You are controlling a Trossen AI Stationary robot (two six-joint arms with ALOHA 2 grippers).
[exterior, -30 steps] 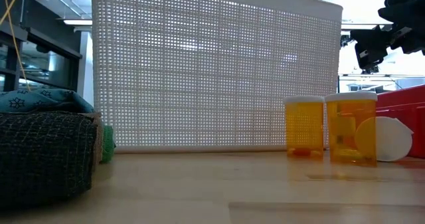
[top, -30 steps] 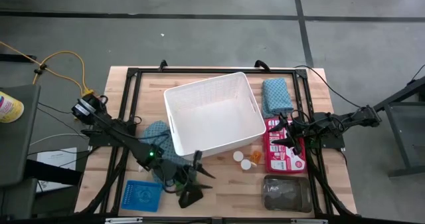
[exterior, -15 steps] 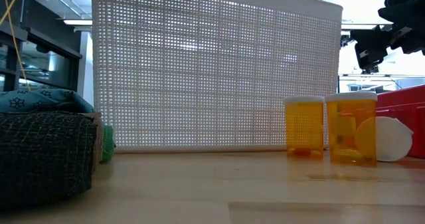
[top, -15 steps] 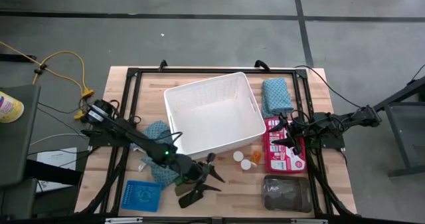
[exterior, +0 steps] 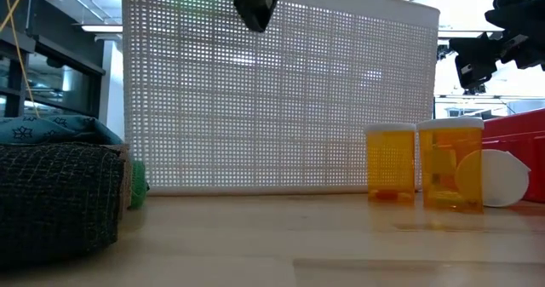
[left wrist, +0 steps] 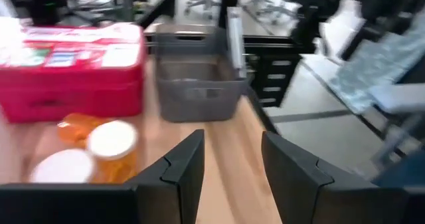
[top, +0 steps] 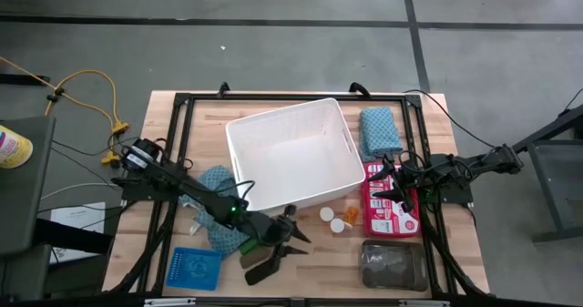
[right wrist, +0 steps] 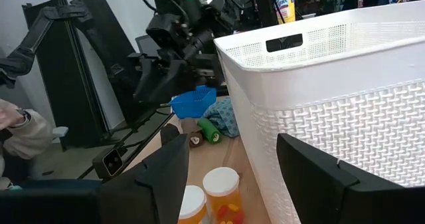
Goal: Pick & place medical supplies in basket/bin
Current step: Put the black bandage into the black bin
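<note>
White lattice basket [top: 296, 157] sits empty in the high view — nothing placed yet, so I judge the whole task is still ahead.

Nearest the table's front edge: a small blue mesh tray [top: 196, 269] at the left and a grey see-through tray [top: 392, 264] at the right, smoky plastic with dark contents I cannot make out.

Next back, the left gripper [top: 293, 235] hovers over bare wood just in front of the basket, fingers parted with nothing between them; its wrist view shows the gap clear. Beside it stand two amber pill bottles [exterior: 423, 163] — translucent cylinders with white round caps, a third one lying on its side behind them in the low view. A teal patterned cloth [top: 219, 193], soft and rumpled, lies under the left arm, with green and dark-brown oblong pieces [right wrist: 204, 133] by it.

Right of the bottles is a red hard-shell kit box [top: 390, 202], glossy. The right gripper [top: 398, 185] waits above it, fingers apart, empty.

Farthest back, a second teal cloth [top: 379, 131], folded, lies beside the basket's right wall.
</note>
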